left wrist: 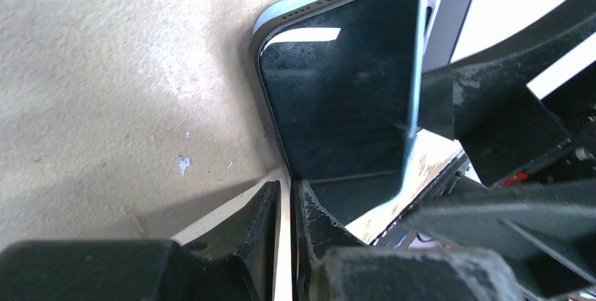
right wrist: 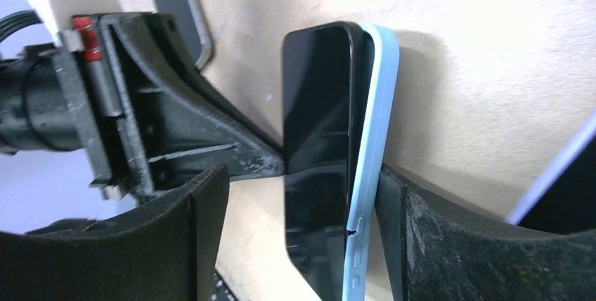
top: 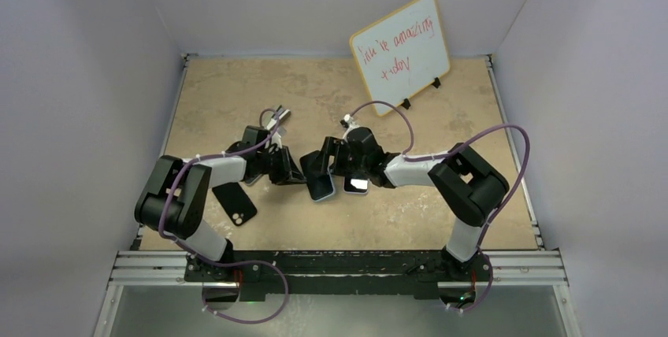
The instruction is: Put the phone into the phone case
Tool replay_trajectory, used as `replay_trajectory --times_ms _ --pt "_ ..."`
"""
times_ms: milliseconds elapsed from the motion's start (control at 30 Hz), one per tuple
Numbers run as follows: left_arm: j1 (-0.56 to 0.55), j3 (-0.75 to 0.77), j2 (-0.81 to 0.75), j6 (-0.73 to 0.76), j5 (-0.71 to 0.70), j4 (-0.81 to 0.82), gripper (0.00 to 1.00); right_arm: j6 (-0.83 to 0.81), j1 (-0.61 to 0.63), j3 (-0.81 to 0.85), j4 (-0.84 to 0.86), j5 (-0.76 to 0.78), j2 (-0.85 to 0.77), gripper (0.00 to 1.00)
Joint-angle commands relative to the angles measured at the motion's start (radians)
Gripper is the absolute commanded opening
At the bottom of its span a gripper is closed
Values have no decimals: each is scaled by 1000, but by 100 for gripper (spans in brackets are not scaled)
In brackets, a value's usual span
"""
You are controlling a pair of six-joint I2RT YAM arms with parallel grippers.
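A black phone (right wrist: 316, 118) lies nearly flat, partly seated in a light blue phone case (right wrist: 372, 139). Its upper end leans out of the case in a thin wedge. My right gripper (right wrist: 302, 174) is open around both: one finger rests against the case's side, while the other finger (right wrist: 190, 231) stands apart from the screen. My left gripper (left wrist: 286, 199) is shut with nothing between its jaws, and its tips touch the phone (left wrist: 344, 90) at the screen's near edge. From above, the phone (top: 319, 186) sits mid-table between the left gripper (top: 299, 173) and the right gripper (top: 321, 165).
A second dark phone (top: 235, 203) lies flat to the left, near the left arm. Another small device (top: 356, 186) lies just right of the cased phone. A whiteboard (top: 402, 52) with red writing leans at the back. Walls enclose the table.
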Motion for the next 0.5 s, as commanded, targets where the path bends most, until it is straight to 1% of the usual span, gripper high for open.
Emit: replay_trajectory --times_ms 0,100,200,300,367,467 --pt "-12 22 -20 48 -92 -36 13 82 23 -34 222 -165 -49 74" --pt "-12 12 -24 26 -74 -19 15 75 23 -36 230 -169 -47 73" --pt "-12 4 -31 18 -67 21 15 42 22 -16 162 -135 -41 70" --pt "-12 0 -30 18 -52 32 15 -5 22 19 60 -80 -27 61" --pt "-12 -13 -19 -3 -5 76 16 -33 22 47 -28 -23 -14 52" --pt "-12 -42 -11 -54 60 154 16 -62 21 54 -33 18 -6 42"
